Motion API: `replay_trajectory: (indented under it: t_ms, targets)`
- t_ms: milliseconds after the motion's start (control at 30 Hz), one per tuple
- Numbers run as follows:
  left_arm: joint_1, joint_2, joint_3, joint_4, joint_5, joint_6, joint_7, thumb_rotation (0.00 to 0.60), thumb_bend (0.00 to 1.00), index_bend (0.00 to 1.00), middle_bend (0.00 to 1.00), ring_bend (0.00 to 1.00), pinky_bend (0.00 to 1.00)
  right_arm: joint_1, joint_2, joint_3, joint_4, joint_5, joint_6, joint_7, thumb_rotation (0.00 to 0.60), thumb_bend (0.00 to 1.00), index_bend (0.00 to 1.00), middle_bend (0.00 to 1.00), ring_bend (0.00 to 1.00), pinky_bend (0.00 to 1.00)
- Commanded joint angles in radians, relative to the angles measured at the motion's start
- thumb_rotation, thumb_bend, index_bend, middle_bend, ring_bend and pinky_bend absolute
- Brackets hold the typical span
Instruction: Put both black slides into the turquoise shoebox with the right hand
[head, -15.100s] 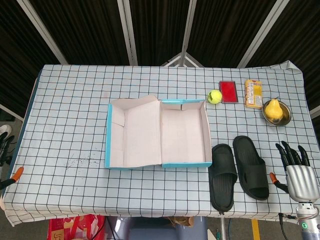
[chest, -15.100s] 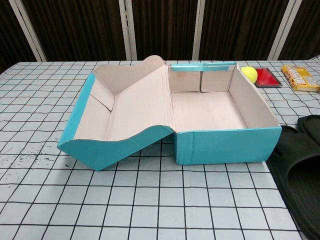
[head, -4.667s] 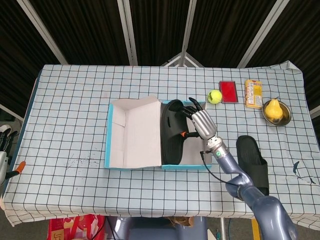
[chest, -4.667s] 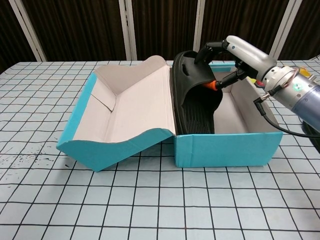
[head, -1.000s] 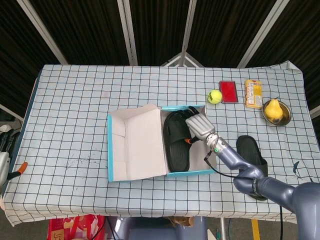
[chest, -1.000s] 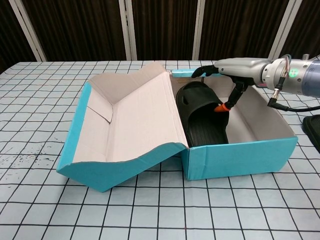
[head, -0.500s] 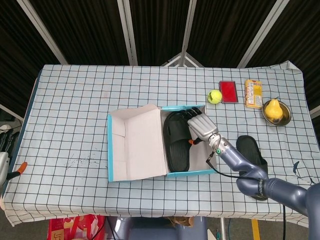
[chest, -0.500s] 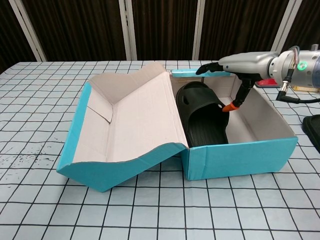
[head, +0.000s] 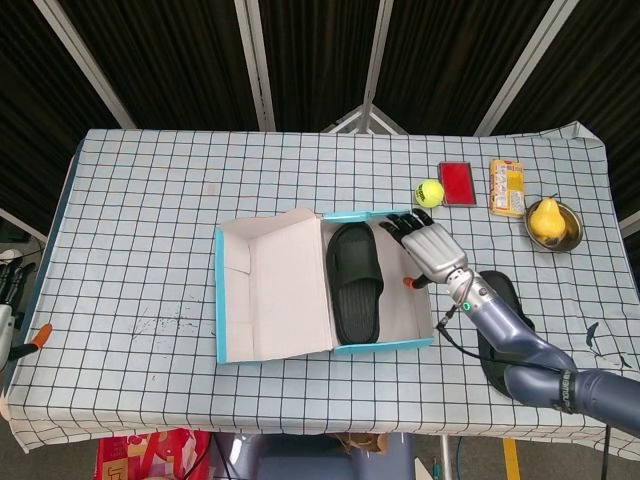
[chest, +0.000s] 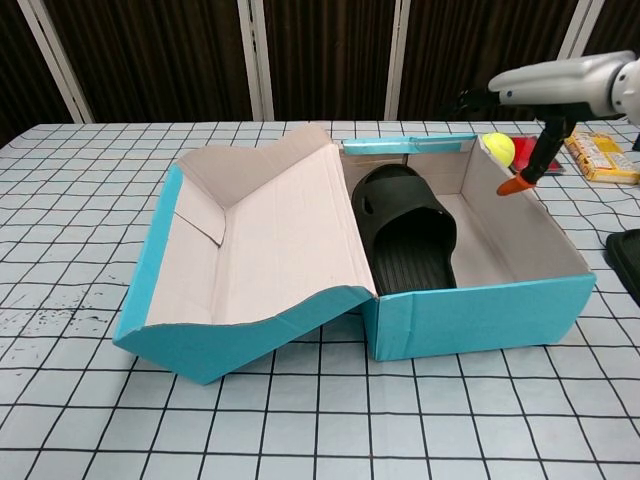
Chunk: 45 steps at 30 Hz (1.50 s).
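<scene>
in the shoebox (head: 375, 343), one slide (head: 356, 280)

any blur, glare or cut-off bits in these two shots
Head view: sharp and evenly lit, no glare on the shoebox; the right hand is crisp. Chest view: the right hand is motion-blurred, shadows soft around the slide in the box; the second slide is cut off at the right edge.

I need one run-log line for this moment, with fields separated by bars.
turquoise cardboard shoebox: one black rubber slide inside | second black slide: on table | right hand: open, above box's right wall
</scene>
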Motion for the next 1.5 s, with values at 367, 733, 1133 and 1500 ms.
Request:
replay_trajectory:
  t_ms: [367,733,1133,1500]
  targets:
    - [0.003,-0.004,-0.004,0.020,0.006,0.010,-0.029,0.600,0.35,0.00,0.00,0.00,0.00,-0.210,0.283,0.038,-0.135,-0.018,0.158,0.240,0.600,0.26,0.08,0.07,0.11,0.00]
    - [0.013,-0.014,-0.013,0.050,0.040,0.060,-0.083,0.600,0.35,0.00,0.00,0.00,0.00,-0.345,0.420,-0.073,-0.177,-0.087,0.107,0.321,0.600,0.26,0.07,0.07,0.11,0.00]
    - [0.018,-0.020,-0.017,0.071,0.061,0.087,-0.111,0.600,0.35,0.00,0.00,0.00,0.00,-0.451,0.253,-0.182,-0.051,-0.209,0.139,0.323,0.600,0.26,0.04,0.07,0.10,0.00]
    - [0.020,-0.026,-0.019,0.071,0.067,0.097,-0.102,0.600,0.32,0.00,0.00,0.00,0.00,-0.483,0.211,-0.212,-0.035,-0.187,0.135,0.257,0.600,0.26,0.01,0.07,0.09,0.00]
